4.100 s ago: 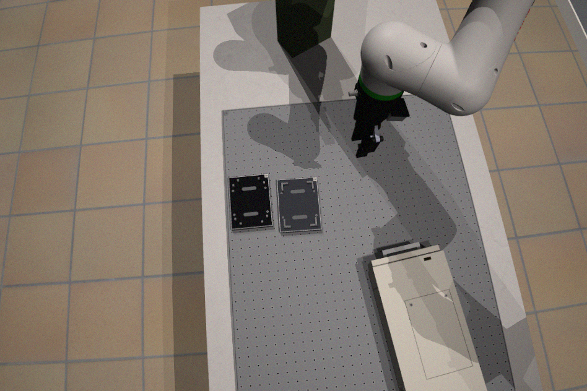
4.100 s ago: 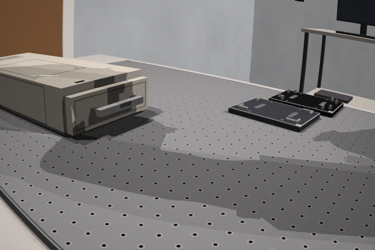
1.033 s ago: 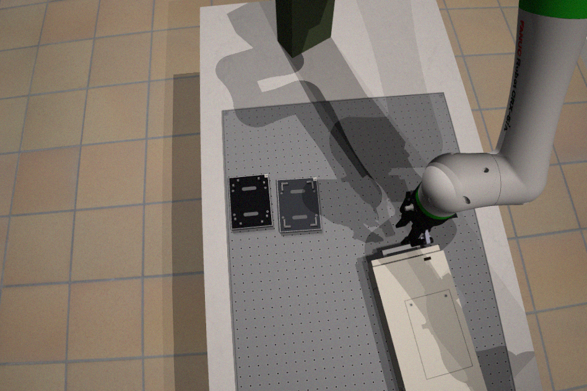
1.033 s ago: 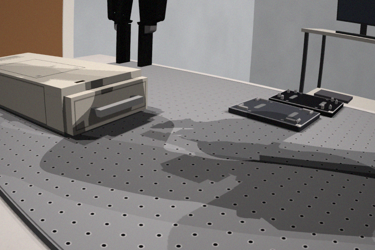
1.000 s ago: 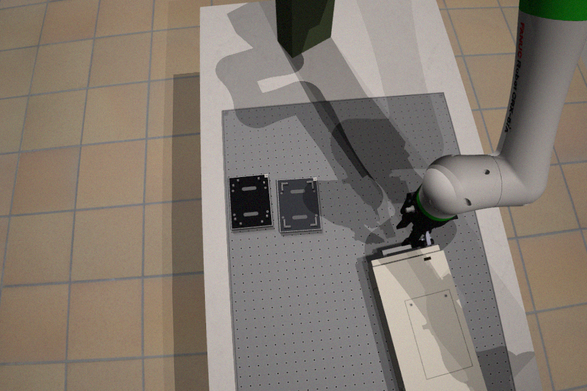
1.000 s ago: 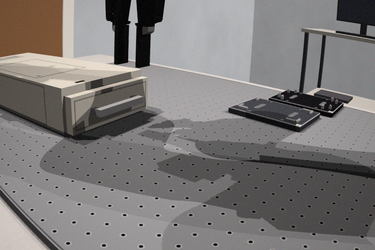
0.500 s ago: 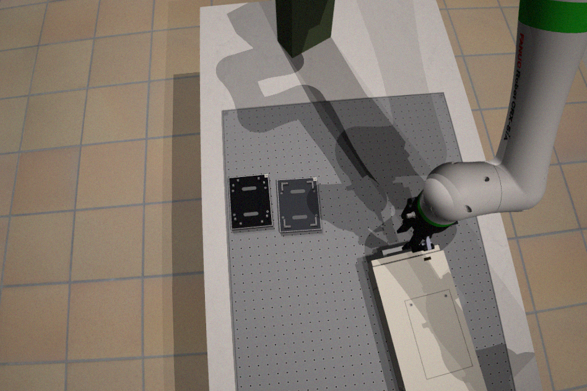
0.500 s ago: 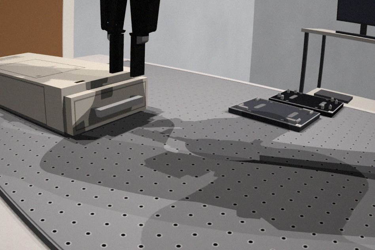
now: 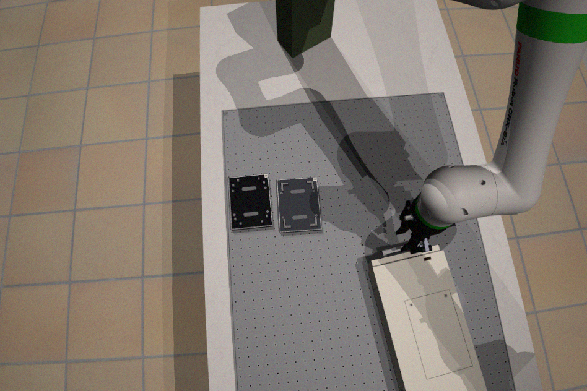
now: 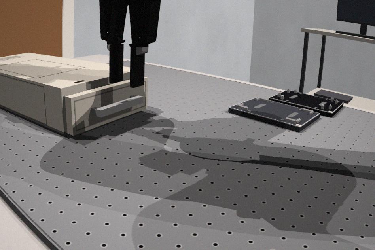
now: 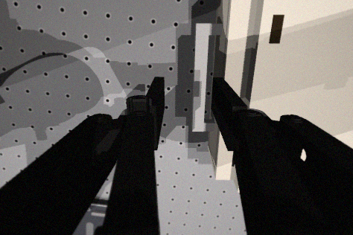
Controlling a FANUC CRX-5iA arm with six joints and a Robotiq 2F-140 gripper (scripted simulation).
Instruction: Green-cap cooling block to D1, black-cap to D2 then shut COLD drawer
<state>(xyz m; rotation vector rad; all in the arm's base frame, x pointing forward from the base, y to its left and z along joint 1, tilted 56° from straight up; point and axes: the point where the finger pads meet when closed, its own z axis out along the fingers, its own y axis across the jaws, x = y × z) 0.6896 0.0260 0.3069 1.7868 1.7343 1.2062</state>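
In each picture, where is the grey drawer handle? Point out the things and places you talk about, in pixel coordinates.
Top: right of centre, low; the handle (image 9: 392, 252) (image 10: 119, 106) (image 11: 201, 78) partly hidden by the gripper (image 9: 407, 242) (image 10: 126, 85) (image 11: 188, 92).
Exterior: left of centre, on the drawer front.
Wrist: just right of centre, upright.
Shared landmark: the cream cooler (image 9: 426, 330) (image 10: 27, 98) (image 11: 305, 67).

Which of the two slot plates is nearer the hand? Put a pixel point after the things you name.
The dark grey plate (image 9: 298, 204) (image 10: 274, 110) with L-shaped corner locators, beside the cooler (image 9: 395, 296) (image 10: 54, 110) (image 11: 305, 63); the black one (image 9: 249, 201) (image 10: 306, 101) with round pegs lies beyond it.
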